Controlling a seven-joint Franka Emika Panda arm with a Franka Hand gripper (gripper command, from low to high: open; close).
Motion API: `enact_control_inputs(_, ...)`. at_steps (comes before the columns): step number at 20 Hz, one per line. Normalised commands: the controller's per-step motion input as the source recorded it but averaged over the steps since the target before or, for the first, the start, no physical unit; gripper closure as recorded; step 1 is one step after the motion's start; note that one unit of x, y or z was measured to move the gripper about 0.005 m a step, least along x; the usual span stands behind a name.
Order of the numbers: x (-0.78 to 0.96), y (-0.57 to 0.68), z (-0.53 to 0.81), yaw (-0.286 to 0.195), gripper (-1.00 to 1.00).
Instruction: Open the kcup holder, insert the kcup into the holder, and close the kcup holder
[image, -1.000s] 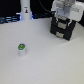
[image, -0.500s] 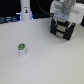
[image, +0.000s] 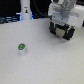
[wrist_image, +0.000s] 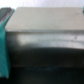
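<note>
The kcup (image: 21, 48), a small white pod with a green top, stands upright on the white table at the exterior view's left. The black kcup holder (image: 63, 32) sits at the far right, only its top covered by my arm. My gripper (image: 62, 29) is right at the holder, far from the kcup. In the wrist view the holder's light flat face (wrist_image: 47, 42) fills the upper part of the frame at close range. Teal fingers show at both of the frame's edges with the holder's light face between them. The drawer fronts and handles are not clear in either view.
A tall white bottle-like object (image: 25, 10) stands at the back left beside dark equipment (image: 7, 19). The white tabletop (image: 45, 62) stretches between the kcup and the holder.
The arm has shifted only slightly at the holder. The kcup has not moved.
</note>
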Motion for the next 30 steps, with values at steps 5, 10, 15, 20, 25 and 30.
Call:
enact_control_inputs(5, 1.0, -0.25, 0.3, -0.033, 1.0)
enact_control_inputs(10, 0.99, -0.27, 0.29, -0.038, 1.0)
enact_control_inputs(15, 0.98, -0.32, 0.26, -0.042, 1.0)
enact_control_inputs(20, 0.97, -0.33, 0.28, -0.044, 1.0)
enact_control_inputs(25, 0.68, -0.09, 0.37, -0.027, -1.0)
enact_control_inputs(30, 0.29, -0.11, 0.41, -0.058, -1.0)
